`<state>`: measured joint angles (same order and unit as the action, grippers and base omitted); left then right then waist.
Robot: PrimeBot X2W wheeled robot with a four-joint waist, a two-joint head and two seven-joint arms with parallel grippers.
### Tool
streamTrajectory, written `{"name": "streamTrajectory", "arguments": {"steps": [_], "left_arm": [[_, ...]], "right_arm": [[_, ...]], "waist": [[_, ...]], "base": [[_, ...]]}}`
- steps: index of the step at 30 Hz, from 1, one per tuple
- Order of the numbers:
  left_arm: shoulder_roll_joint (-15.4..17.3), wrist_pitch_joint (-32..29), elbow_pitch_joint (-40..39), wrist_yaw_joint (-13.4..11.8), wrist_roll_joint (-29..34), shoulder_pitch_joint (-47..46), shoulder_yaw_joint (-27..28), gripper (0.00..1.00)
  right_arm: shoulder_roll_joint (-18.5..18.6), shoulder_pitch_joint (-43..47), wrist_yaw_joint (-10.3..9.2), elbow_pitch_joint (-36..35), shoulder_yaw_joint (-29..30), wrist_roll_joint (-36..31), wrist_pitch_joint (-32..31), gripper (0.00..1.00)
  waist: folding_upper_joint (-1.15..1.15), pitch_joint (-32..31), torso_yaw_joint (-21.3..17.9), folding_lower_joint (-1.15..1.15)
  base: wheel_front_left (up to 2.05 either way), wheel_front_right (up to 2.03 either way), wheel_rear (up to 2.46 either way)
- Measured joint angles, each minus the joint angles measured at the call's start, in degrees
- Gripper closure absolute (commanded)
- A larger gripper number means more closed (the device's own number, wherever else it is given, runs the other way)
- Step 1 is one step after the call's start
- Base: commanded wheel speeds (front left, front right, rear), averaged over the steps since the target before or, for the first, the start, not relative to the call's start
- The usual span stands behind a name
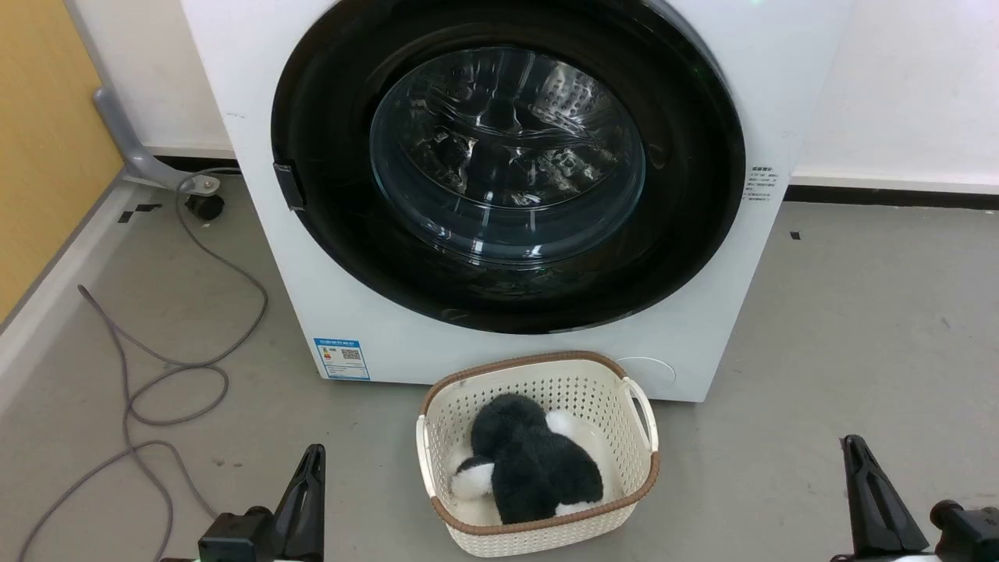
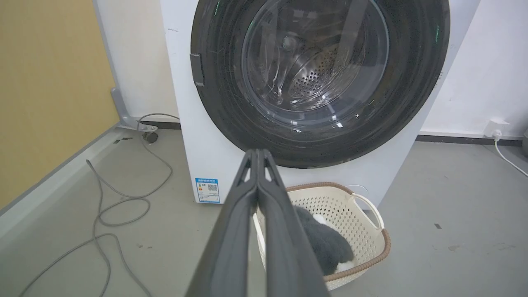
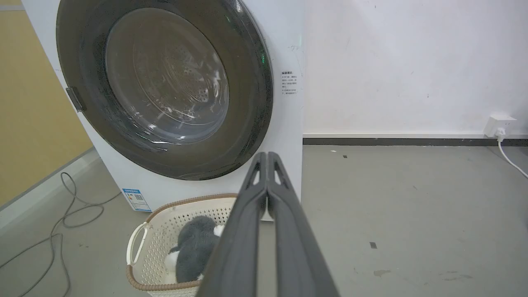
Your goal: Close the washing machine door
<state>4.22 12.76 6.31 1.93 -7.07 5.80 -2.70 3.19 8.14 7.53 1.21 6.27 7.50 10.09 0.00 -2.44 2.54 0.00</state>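
Note:
The washing machine [image 1: 250, 94] is a big white box straight ahead with a blue sticker low on its front. Its door [image 1: 507, 164], round and black-rimmed with a bulging glass bowl, lies flat against the machine's front, and the steel drum shows through the glass. The door [image 2: 317, 78] looks the same in the left wrist view, and the door [image 3: 165, 86] in the right wrist view. My left gripper [image 1: 312, 460] is low at the left, my right gripper [image 1: 855, 449] low at the right, both well short of the machine. Each wrist view has its fingers pressed together, the left gripper [image 2: 257, 153] and the right gripper [image 3: 267, 156], holding nothing.
A white perforated laundry basket [image 1: 437, 406] with a black-and-white plush toy [image 1: 531, 460] stands on the grey floor just in front of the machine, between my grippers. A grey cable [image 1: 156, 367] loops over the floor at the left. A wall socket [image 3: 499, 126] is at the right.

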Motion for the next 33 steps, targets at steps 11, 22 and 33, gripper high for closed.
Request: {"name": "streamTrajectory", "arguments": {"steps": [11, 22, 33], "left_arm": [[-0.14, -1.19, -0.59, -0.24, 0.62, -0.28, 0.19, 1.0], [-0.2, -2.47, -1.19, -0.26, 1.43, -0.87, 0.47, 1.0], [-0.26, -3.74, -1.75, -0.51, 1.97, -1.24, 0.75, 1.0]], "right_arm": [[0.0, -0.56, 0.0, -0.03, -0.6, -0.59, -0.99, 1.0], [-0.01, -1.4, 0.0, -0.08, -1.22, -1.89, -1.99, 1.0], [-0.01, -2.03, 0.0, -0.12, -1.82, -2.35, -3.07, 1.0]], "waist": [[0.0, 0.25, -0.26, 0.0], [0.0, 0.49, -0.51, 0.0], [0.0, 0.74, -0.77, 0.0]], "base": [[0.0, 0.0, 0.0], [0.0, 0.0, 0.0], [0.0, 0.0, 0.0]]}}
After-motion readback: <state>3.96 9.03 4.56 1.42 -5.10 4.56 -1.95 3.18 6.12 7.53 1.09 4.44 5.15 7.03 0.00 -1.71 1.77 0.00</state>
